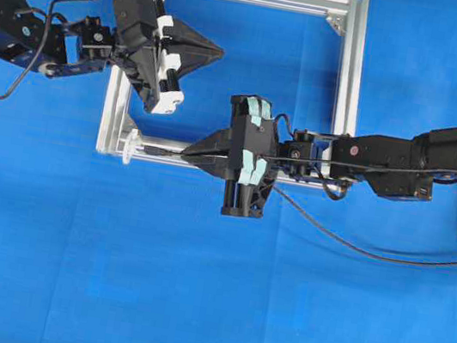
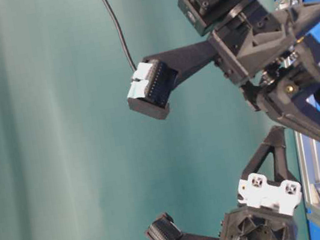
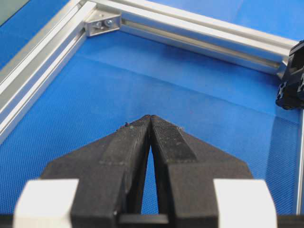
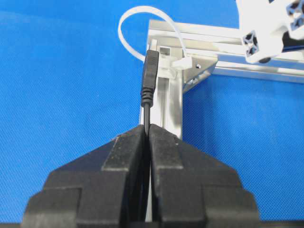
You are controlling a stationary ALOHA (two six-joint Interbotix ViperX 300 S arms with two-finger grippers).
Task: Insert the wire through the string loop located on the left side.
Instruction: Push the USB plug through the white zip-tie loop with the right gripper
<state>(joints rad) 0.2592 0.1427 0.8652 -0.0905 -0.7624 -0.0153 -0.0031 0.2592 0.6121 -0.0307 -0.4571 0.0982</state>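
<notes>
1. No readable writing, brand or label in any view; only pale tape patches on the camera mounts.
2. Right tool (image 4: 147,129) clamped on the wire (image 4: 150,76), fingers pressed together with the cable between them, in the lower centre of the right wrist view.
3. Plug end of the wire sticking out ahead of the fingertips, in the upper centre of that view, just short of the loop (image 4: 142,33); tip itself hard to make out against the frame (image 4: 173,109).
4. Loop arching up and left from the frame's corner, in the upper centre of the right wrist view; cannot tell whether the plug touches it.
5. In the overhead view, wire (image 1: 348,238) trailing from the right tool (image 1: 189,155) to the right edge, cut off there; loop (image 1: 131,144) a pale blur at the frame's (image 1: 349,69) lower left corner.
6. Left tool (image 3: 150,119) fully closed on nothing, over bare blue surface (image 3: 190,80) inside the frame (image 3: 42,66); in the overhead view, left tool (image 1: 219,50) in the upper left, well apart from the loop.
7. Table-level view turned sideways, mostly blurred teal backdrop; loop hidden there.
</notes>
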